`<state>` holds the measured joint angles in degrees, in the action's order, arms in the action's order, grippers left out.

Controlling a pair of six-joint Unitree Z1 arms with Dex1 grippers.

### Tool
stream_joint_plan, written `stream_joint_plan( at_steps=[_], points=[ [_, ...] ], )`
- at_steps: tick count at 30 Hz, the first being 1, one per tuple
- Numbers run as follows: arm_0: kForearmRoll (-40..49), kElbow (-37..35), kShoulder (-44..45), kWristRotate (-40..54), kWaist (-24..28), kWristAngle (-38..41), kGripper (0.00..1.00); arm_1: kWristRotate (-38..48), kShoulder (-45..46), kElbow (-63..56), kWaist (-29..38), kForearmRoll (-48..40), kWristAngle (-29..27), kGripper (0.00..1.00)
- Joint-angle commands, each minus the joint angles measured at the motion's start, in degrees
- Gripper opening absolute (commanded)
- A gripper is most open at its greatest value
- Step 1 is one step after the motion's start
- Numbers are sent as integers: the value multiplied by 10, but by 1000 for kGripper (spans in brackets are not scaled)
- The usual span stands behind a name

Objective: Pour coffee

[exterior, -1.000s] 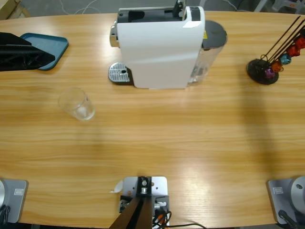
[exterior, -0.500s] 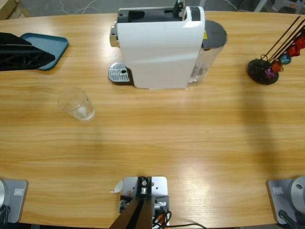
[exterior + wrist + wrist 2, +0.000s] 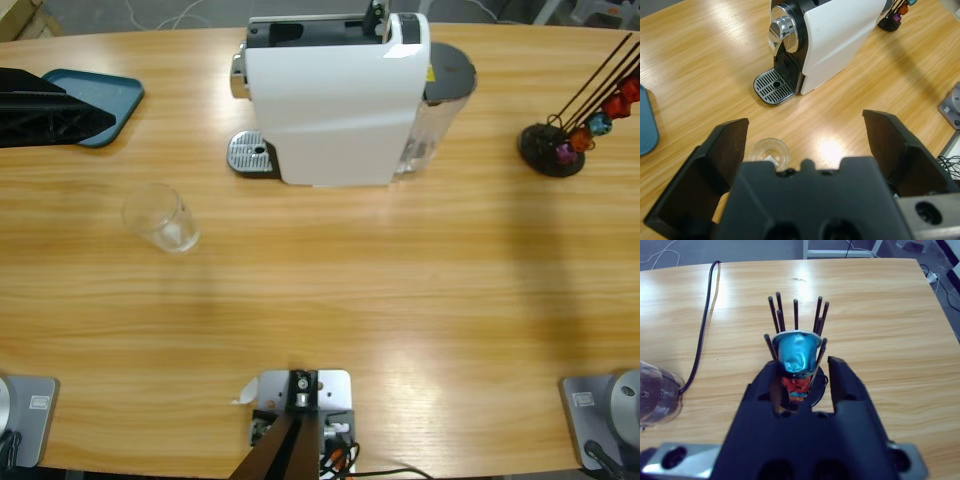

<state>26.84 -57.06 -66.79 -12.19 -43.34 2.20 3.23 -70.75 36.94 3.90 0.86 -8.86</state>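
- Counter (image 3: pixel 400 300) is carrying the machine (image 3: pixel 335 100), its drip tray (image 3: pixel 250 155) sitting empty.
- Left tool (image 3: pixel 807 137) is hanging wide open, holding nothing, high above the table, clear of the glass (image 3: pixel 160 218).
- Right tool (image 3: pixel 802 371) is sitting nearly closed around the capsule rack (image 3: pixel 796 352); whether it is gripping a capsule, cannot tell.
- Coffee: none showing.

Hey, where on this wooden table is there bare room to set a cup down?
The wide strip of bare wooden table in front of the white coffee machine, right of the clear drinking glass, is free. It is crowded near the black capsule rack at the far right and the blue tray at the far left.
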Motion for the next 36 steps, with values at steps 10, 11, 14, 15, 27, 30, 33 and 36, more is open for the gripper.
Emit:
stream_joint_plan(
  at_steps=[10,11,14,15,27,30,33,36],
  points=[
    [-3,17,-20,-8,-6,-4,996,-12,-7,-6,-6,-13,22,221],
    [-3,17,-20,-8,-6,-4,996,-13,-6,-3,-6,-12,24,218],
    [-4,20,-20,-9,-6,-4,996,-15,2,22,-6,2,26,218],
    [-4,21,-20,-9,-6,-3,996,-16,5,33,-6,11,24,218],
    [-8,34,-16,-12,-10,-3,996,-18,34,51,-1,62,16,218],
    [-11,34,-18,-13,-11,-2,996,-19,45,51,0,68,15,218],
    [-11,34,-18,-13,-11,-2,996,-18,54,51,5,71,3,254],
    [-11,37,-17,-13,-14,-2,996,-6,57,55,8,74,-14,978]
  ],
)
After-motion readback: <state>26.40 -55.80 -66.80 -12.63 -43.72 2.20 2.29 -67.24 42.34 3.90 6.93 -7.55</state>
